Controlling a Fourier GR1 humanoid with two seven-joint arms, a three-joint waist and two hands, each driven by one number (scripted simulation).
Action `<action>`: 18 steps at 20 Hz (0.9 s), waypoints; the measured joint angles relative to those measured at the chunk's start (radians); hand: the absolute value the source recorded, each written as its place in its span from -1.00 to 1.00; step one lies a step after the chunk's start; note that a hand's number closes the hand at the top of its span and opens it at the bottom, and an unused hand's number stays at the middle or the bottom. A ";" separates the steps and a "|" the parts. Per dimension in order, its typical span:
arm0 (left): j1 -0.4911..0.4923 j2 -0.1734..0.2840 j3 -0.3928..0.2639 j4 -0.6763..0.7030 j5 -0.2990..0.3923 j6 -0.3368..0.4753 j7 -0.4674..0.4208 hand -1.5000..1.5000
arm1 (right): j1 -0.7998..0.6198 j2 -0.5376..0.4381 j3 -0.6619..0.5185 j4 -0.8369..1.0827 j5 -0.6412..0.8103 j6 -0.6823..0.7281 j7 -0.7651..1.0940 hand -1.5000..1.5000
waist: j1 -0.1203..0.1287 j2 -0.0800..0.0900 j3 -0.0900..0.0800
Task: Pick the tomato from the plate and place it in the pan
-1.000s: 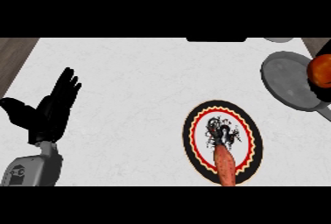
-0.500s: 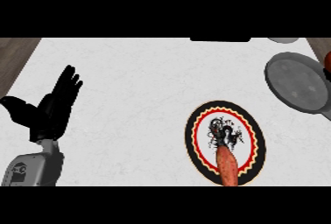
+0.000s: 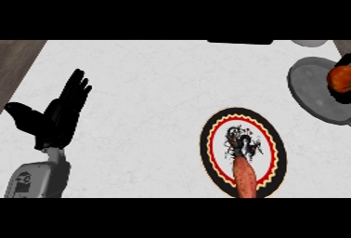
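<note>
Right hand (image 3: 341,95), barely visible, holds orange-red tomato (image 3: 340,76) over pan (image 3: 312,88).

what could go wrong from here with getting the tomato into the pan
1. The tomato sits at the view's right edge, above the grey pan's far side; released there, it might roll off the shallow rim.
2. The right hand is nearly out of view, so its hold cannot be judged.
3. A long reddish object lies on the plate, and a returning arm could brush it.
</note>
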 measured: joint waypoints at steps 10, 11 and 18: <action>-0.018 -0.007 -0.012 -0.021 -0.001 0.003 0.024 0.00 | -0.045 -0.028 -0.021 0.235 0.021 0.041 0.088 -1.00 | 0.019 0.009 0.003; -0.023 -0.009 -0.013 -0.017 -0.002 0.005 0.025 0.00 | -0.045 -0.033 -0.026 0.246 0.017 0.051 0.076 -1.00 | 0.017 0.009 0.003; -0.036 -0.003 -0.001 -0.011 0.004 0.005 0.032 0.00 | -0.068 -0.072 -0.145 0.282 -0.108 0.154 -0.031 -1.00 | 0.006 0.007 0.004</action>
